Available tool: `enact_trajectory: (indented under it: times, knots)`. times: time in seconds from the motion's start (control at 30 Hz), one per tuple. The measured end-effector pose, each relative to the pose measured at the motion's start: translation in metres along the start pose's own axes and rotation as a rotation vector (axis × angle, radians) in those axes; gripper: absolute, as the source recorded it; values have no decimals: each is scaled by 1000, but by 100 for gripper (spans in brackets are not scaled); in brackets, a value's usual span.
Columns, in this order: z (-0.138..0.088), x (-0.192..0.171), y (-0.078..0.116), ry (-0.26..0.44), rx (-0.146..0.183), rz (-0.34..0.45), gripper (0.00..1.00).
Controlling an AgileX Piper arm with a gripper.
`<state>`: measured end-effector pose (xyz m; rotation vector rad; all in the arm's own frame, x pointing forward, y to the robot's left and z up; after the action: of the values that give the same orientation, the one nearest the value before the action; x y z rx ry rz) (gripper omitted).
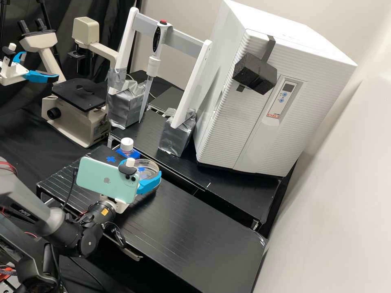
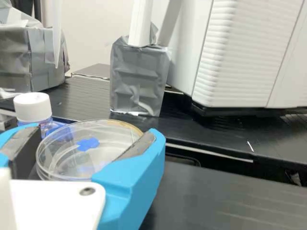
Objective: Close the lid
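Note:
At the near bench, the blue-fingered gripper (image 1: 143, 172) is partly behind the phone mounted on the wrist. Between its fingers lies a clear round lid (image 1: 150, 165), at the dish. In the wrist view the gripper (image 2: 96, 132) has a dark pad against either side of the lid (image 2: 112, 139), shut on it. The lid looks nearly level. Clear walls show below its rim; whether it is fully seated on the dish I cannot tell. A blue mark shows through the clear plastic, and the fingers hide part of the dish's sides.
A white-capped bottle (image 1: 127, 145) stands close behind the dish, beside a blue cross mark (image 1: 110, 159). Across a gap, the rear bench (image 1: 228, 191) carries a white cabinet (image 1: 252, 134) and a pipette (image 1: 152, 65) on a white frame. A microscope (image 1: 77, 101) stands at the left.

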<state>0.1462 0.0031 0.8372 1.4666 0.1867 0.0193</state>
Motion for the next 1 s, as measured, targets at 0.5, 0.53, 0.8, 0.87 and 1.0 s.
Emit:
enact_trajectory:
  times: [0.5,0.53,0.8,0.87,1.0]
  knots:
    - [12,1,5,-43,16,54,0]
    - [11,0,5,-44,17,52,0]
    - [-3,-8,3,5,-20,-1,0]
    - [-6,-9,2,14,-29,-12,0]
    - [-4,-9,1,6,-17,-23,0]
